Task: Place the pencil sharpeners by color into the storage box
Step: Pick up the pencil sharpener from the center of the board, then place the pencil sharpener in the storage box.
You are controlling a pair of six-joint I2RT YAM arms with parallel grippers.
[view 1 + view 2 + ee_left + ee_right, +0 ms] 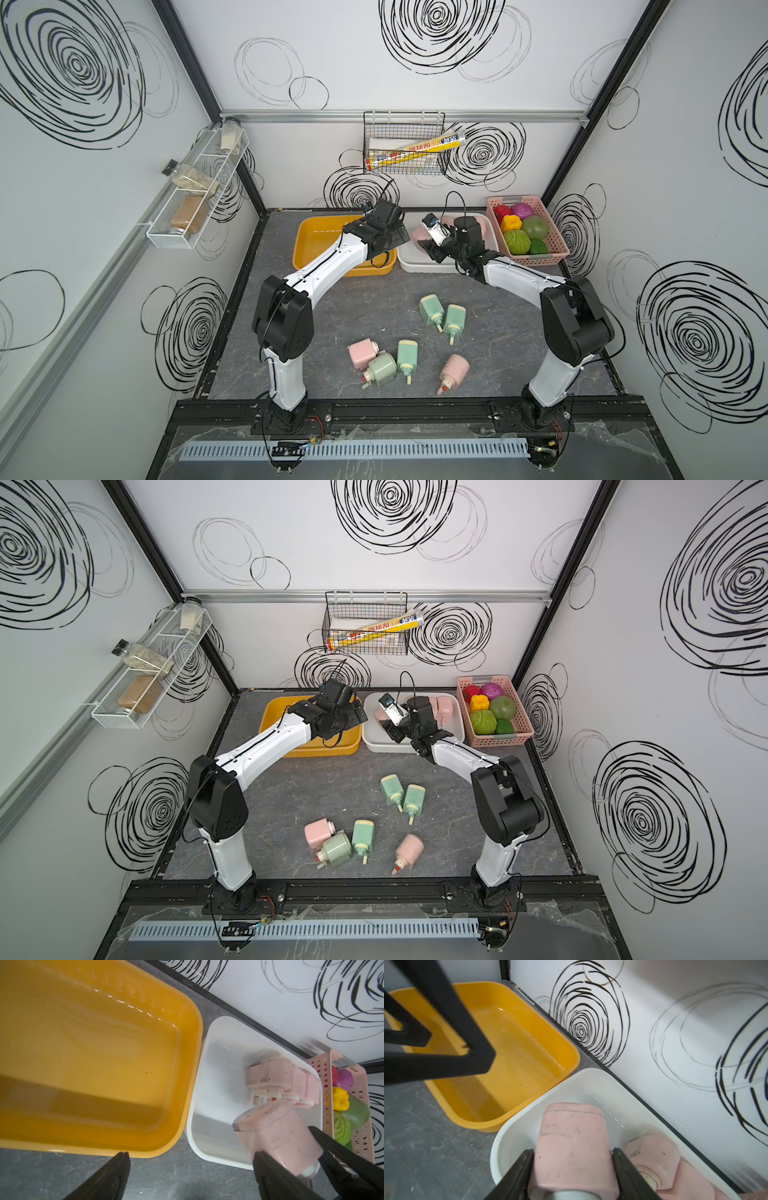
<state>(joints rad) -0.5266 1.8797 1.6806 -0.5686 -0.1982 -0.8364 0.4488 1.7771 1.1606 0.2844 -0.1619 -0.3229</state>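
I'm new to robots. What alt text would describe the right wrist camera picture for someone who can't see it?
Two black jaws clamp a pink pencil sharpener over a white bin holding more pink sharpeners. An empty yellow bin sits beside it on the grey table.

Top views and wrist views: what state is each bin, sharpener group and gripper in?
yellow bin: empty.
white bin: holds pink sharpeners.
held pink sharpener: clamped over the white bin.
right gripper: shut on the held pink sharpener.
left gripper: open, empty.
green sharpeners: four, lying loose on the table.
loose pink sharpeners: two, lying on the table.
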